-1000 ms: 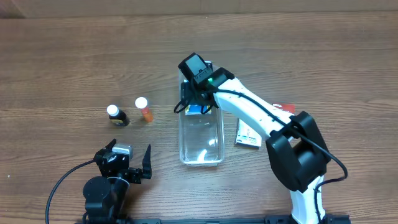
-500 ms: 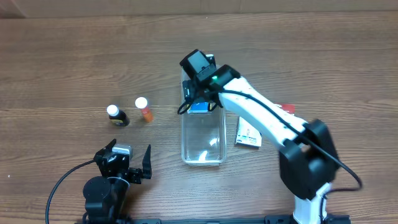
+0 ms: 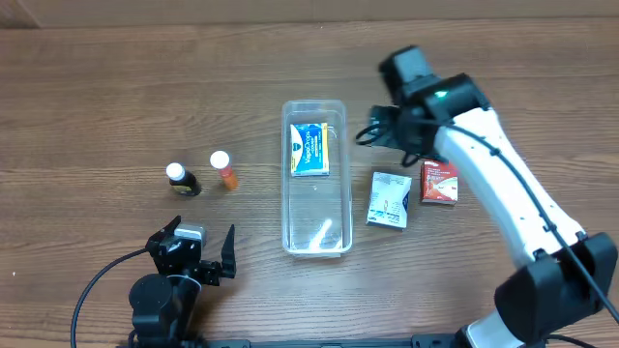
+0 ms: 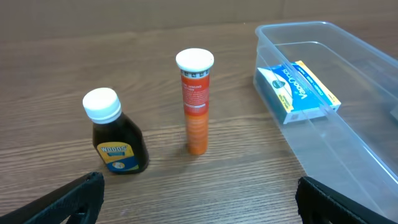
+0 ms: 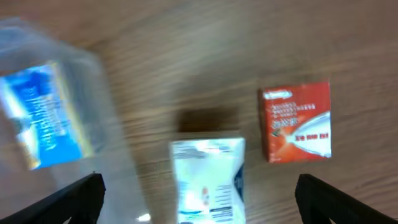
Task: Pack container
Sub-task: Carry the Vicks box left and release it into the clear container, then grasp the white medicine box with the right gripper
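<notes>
Overhead: right pincer (image 3: 385, 130), wide and empty, has swung off the container (image 3: 315, 217) toward the white box (image 3: 390, 200) beside it, blue packet (image 3: 310, 149) packed, next up.

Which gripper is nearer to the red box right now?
Right. The right gripper hangs close to the red box, just off its far-left corner. The left gripper is far off, on the other side of the container.

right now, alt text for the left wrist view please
A clear container at right holds a blue box. Left of it, on the wood table, an orange tube and a dark bottle stand upright, both white-capped.
</notes>
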Controlling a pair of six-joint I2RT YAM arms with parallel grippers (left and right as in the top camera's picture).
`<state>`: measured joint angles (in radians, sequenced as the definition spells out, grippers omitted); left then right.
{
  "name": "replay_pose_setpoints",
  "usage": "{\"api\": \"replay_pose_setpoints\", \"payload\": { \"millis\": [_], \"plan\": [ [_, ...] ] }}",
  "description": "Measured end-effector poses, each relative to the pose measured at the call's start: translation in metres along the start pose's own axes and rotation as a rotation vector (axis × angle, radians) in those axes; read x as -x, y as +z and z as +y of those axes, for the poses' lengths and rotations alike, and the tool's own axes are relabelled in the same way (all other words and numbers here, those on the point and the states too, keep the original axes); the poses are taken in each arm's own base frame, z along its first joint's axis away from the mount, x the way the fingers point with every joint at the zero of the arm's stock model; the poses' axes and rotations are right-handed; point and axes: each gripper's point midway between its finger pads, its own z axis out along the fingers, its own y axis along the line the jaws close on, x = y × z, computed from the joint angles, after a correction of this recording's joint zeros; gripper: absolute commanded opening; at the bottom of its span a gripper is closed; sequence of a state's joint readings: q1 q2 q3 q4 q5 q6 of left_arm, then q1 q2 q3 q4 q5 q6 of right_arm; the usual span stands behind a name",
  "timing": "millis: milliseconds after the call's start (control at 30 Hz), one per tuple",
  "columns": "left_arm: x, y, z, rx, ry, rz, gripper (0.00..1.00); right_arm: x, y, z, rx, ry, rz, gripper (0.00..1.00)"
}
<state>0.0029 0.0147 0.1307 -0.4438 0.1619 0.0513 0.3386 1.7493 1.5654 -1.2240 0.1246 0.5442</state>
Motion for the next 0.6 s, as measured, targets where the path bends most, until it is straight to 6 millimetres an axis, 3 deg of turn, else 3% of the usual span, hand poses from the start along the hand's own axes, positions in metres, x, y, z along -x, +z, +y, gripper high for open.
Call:
{"api": "replay_pose_setpoints", "payload": {
  "millis": [67, 167, 233, 600],
  "plan": [
    [0.0, 0.0, 0.0, 0.0, 0.0, 0.0, 1.0, -0.009, 0.022, -0.01, 0.022, 0.044, 0.062, 1.0],
    [0.0, 0.0, 0.0, 0.0, 0.0, 0.0, 1.0, -0.043, 0.067, -0.022, 0.049, 0.077, 0.189, 1.0],
    [0.0, 0.0, 0.0, 0.0, 0.0, 0.0, 1.0, -0.059, 0.078, -0.022, 0.055, 0.069, 0.236, 1.0],
    [0.0, 0.0, 0.0, 0.0, 0.0, 0.0, 1.0, -0.079, 0.09, 0.001, 0.092, -0.011, 0.241, 1.0]
  ]
}}
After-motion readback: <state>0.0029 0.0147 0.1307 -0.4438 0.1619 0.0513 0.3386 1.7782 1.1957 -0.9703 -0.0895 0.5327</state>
